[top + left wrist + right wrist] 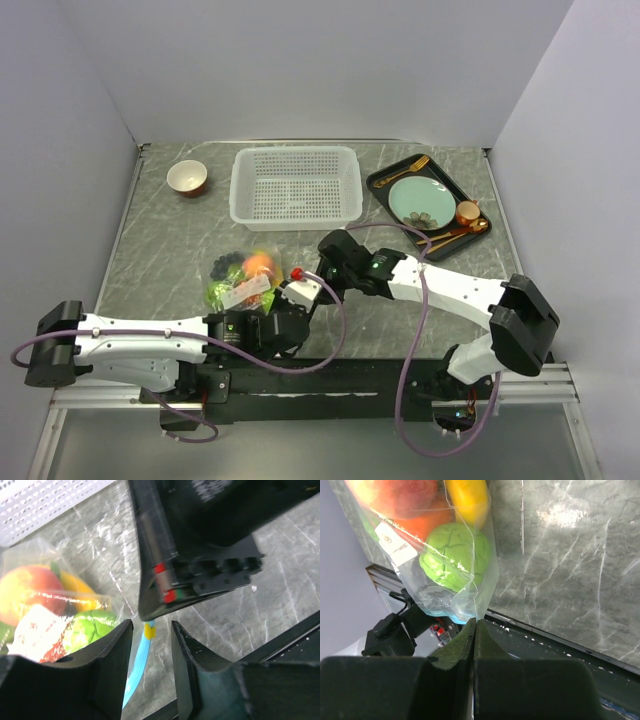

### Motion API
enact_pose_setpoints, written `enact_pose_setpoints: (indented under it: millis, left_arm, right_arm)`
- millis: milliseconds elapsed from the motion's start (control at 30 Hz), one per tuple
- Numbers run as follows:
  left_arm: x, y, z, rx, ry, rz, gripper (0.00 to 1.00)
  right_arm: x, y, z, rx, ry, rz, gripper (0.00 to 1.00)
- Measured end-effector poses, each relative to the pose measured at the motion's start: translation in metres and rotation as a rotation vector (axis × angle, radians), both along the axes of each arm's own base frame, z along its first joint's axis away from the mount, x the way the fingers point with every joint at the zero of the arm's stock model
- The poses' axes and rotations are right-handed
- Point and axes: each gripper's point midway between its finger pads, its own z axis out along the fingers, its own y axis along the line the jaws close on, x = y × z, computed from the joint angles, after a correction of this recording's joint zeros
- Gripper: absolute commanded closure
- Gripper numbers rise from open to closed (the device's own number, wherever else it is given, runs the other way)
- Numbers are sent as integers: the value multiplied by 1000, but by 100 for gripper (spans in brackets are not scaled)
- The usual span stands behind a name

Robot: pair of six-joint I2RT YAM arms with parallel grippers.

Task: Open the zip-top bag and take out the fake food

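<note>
The zip-top bag (240, 280) lies near the table's front, holding the fake food: an orange piece (258, 262), dark grapes (225, 266) and a green fruit (218, 292). My right gripper (475, 622) is shut on a corner of the clear bag (470, 587), by the green fruit (454, 555) and a yellow banana (467, 497). My left gripper (150, 625) is open. The teal-blue zip strip (138, 662) with its yellow slider (149, 630) runs between its fingers, not pinched. Both grippers meet at the bag's right side: left gripper (285, 308), right gripper (303, 287).
A white perforated basket (295, 185) stands at the back centre. A small bowl (187, 177) is at the back left. A black tray (385, 185) at the back right holds a pale-green plate (420, 200), gold cutlery and a copper cup (467, 212).
</note>
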Motion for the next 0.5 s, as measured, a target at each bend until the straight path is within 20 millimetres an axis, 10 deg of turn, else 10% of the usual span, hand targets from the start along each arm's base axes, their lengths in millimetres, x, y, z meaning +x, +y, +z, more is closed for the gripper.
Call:
enact_pose_setpoints:
  millis: [500]
  left_arm:
    - [-4,-1,-28,71,19,-79,62]
  right_arm:
    - [-6,3,1,4,57,-3,100]
